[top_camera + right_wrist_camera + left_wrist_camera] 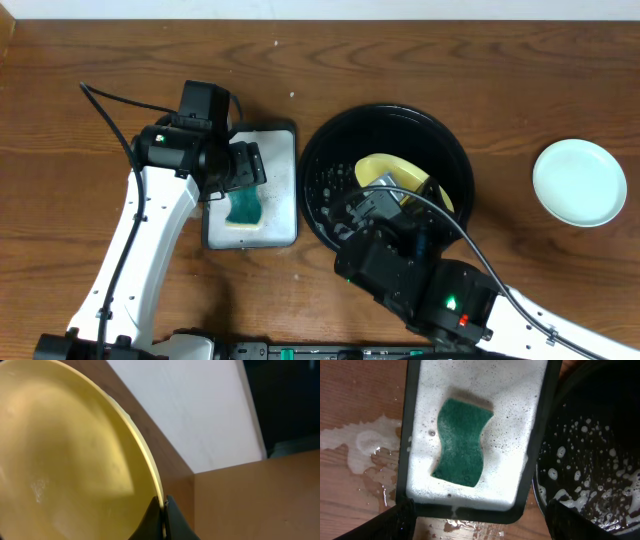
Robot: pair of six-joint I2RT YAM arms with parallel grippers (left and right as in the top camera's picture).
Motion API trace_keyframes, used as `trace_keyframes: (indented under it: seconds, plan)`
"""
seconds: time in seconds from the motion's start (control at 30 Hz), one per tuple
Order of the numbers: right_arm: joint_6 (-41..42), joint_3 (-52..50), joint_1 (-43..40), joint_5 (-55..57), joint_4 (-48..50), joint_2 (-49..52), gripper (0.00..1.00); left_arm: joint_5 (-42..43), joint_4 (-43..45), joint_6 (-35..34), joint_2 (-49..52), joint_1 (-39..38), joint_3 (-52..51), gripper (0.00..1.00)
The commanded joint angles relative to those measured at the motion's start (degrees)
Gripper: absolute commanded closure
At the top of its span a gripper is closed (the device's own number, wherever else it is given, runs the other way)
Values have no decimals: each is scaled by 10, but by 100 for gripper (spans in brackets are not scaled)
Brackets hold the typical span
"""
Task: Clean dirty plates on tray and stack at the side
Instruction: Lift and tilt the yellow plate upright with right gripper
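Right wrist, right end effector [162, 510]: pinched on the rim of the tilted yellow plate [65, 460]; white wall [200, 410] beyond.
Left end effector [479, 517]: spread wide, empty, over the sponge [461, 442] in the foamy sponge tray [404, 435].
Counter [500, 60]: brown wood, with a puddle [365, 445].
Black tray [320, 140]: sudsy, under the yellow plate; sponge tray at 9 o'clock, mint plate [579, 182] at 3 o'clock.

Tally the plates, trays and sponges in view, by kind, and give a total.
Plates: 2 (yellow plate, mint plate)
Trays: 2 (round black tray, sponge tray)
Sponges: 1 (green sponge)
Total: 5
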Motion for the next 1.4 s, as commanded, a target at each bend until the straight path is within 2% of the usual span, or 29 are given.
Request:
trace_keyframes:
  seconds: [0.0,1.37]
  plan:
    - [-14,2,19,67,0,0,99,-3,-3,6,-2,2,4,17]
    - [-16,2,37,81,0,0,99,-3,-3,6,-2,2,4,17]
